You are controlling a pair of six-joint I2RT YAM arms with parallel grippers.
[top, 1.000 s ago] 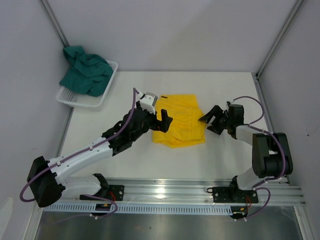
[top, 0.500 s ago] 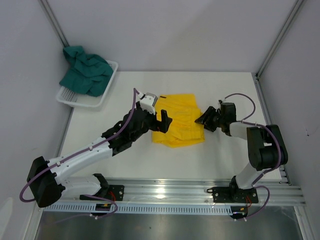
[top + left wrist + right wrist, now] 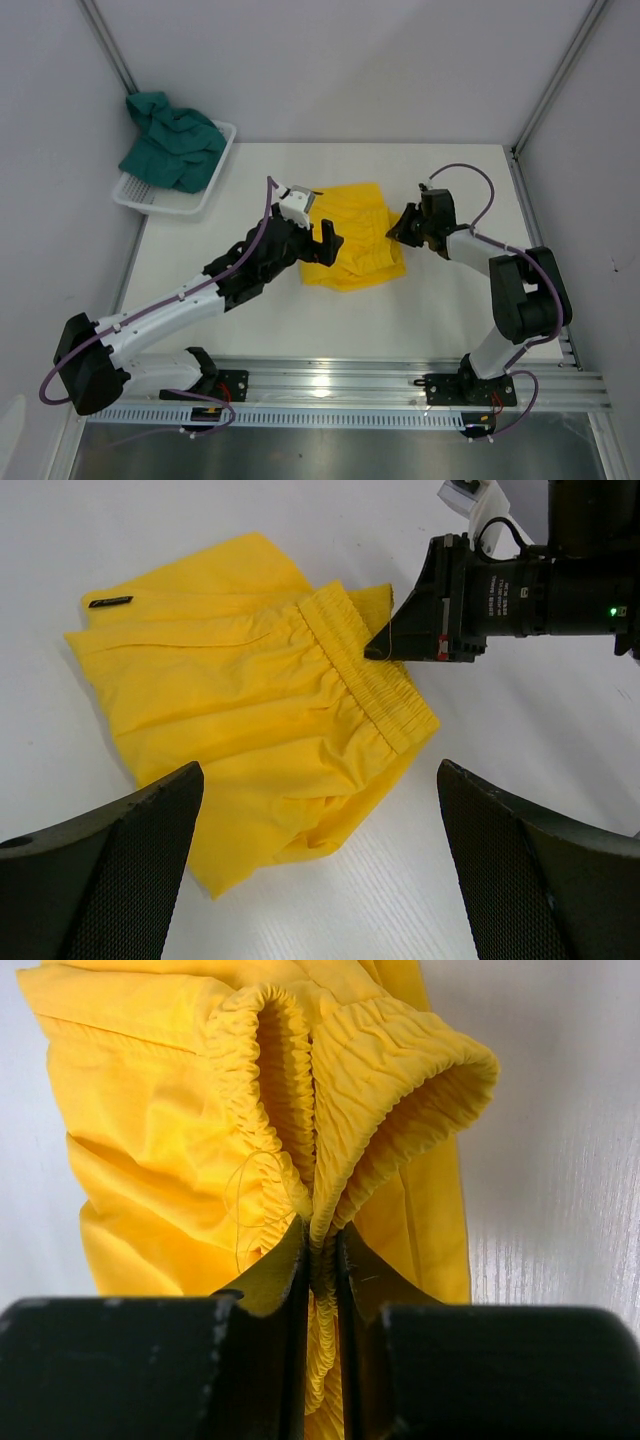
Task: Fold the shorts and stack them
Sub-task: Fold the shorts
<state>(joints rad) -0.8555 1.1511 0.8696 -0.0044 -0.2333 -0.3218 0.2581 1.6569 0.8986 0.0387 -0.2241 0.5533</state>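
Observation:
The yellow shorts [image 3: 352, 243] lie crumpled mid-table, elastic waistband toward the right. My right gripper [image 3: 398, 228] is shut on that waistband: in the right wrist view its jaws [image 3: 320, 1235] pinch the bunched elastic of the yellow shorts [image 3: 170, 1120]. In the left wrist view the right gripper [image 3: 385, 648] bites the waistband edge of the yellow shorts [image 3: 240, 700]. My left gripper [image 3: 322, 232] hovers over the shorts' left part, open wide [image 3: 320, 772], holding nothing. The teal-green shorts [image 3: 175, 140] sit heaped in the basket.
A white mesh basket [image 3: 160, 203] stands at the table's far left corner against the left wall. Metal frame posts rise at the back corners. The arms' base rail runs along the near edge.
My right gripper moved left to the shorts' right edge and closed on the waistband, nudging the fabric slightly left. The left arm has stayed still.

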